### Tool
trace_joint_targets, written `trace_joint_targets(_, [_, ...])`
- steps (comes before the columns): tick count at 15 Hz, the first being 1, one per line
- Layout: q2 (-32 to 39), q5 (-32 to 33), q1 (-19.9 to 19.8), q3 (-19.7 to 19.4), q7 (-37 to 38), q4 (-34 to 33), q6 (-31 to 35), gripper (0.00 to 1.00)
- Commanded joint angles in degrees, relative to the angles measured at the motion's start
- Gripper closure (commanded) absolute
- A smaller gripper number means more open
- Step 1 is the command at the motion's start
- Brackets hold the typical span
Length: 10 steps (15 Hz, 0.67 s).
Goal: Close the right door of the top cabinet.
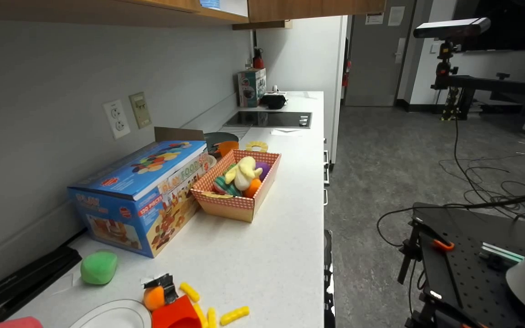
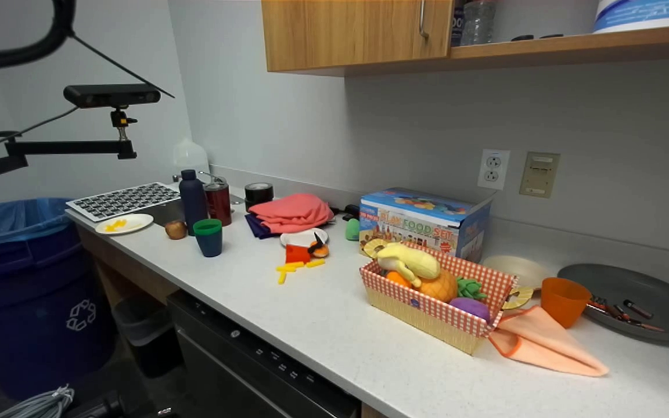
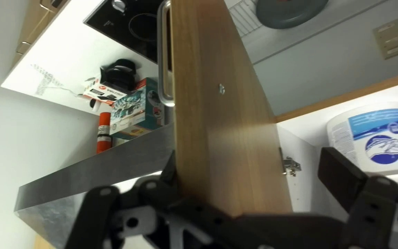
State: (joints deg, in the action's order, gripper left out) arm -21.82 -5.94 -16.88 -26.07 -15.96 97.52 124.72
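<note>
The top cabinet (image 2: 543, 49) of light tan wood runs along the wall in both exterior views, and its underside (image 1: 107, 13) shows. The right door (image 1: 285, 10) stands open, sticking out from the wall, and only its lower part shows in an exterior view. In the wrist view the right door (image 3: 233, 121) fills the middle, with its metal handle on the left and a hinge at the right. My gripper (image 3: 254, 171) is open around the door; the left finger is partly hidden behind the door, the right finger is on the cabinet's inner side. Touching cannot be told. Exterior views do not show my gripper.
The left door (image 2: 358, 35) is shut. A white tub (image 3: 375, 138) stands inside the cabinet. Below, the countertop (image 2: 311, 325) holds a blue box (image 2: 421, 220), a toy food basket (image 2: 427, 313) and a cooktop (image 1: 269, 119). A grey metal hood (image 3: 95, 173) is close beside the door.
</note>
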Motion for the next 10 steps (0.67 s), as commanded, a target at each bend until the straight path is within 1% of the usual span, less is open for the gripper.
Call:
trace_joint_targets(1, [-3.1,-3.1,4.6,0.4,-5.1,1.6,-3.8,0.0])
trace_joint_targets(5, [-4.5,-3.5,7.5,1.1,-6.6,2.4,-5.3,0.0])
trace_joint_targets(10, [-4.4,-4.4,10.6,2.5,-5.8,2.9,-4.1,0.0])
